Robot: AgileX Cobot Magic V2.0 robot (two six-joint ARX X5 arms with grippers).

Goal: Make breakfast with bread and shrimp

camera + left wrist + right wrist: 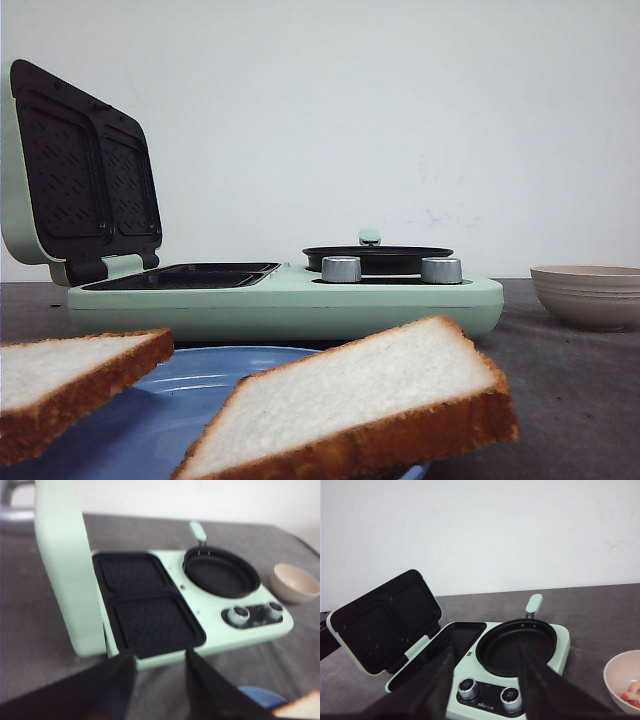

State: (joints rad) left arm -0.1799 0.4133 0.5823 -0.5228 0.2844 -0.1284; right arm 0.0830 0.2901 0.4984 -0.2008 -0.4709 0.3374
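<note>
- Nearest, 2 bread slices (365,400) lie on a blue plate (190,390), ready for picking.
- Behind, at 12 o'clock, the maker (290,300) stands lid-up for loading.
- At 2 o'clock, a bowl (625,672) holds shrimp (632,694).
- Left gripper (159,680) and right gripper (487,680): fingers apart, empty.

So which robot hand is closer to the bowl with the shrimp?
Right. The right gripper hovers over the knobs beside the bowl; the left gripper is over by the sandwich plates.

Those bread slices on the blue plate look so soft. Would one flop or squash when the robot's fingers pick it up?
Probably somewhat. The bread slice shows a soft white crumb, so a pinch would likely dent it. Its browner crust looks firmer, and the thick slice may sag little. It looks light, so it may slide across the blue plate if nudged.
</note>
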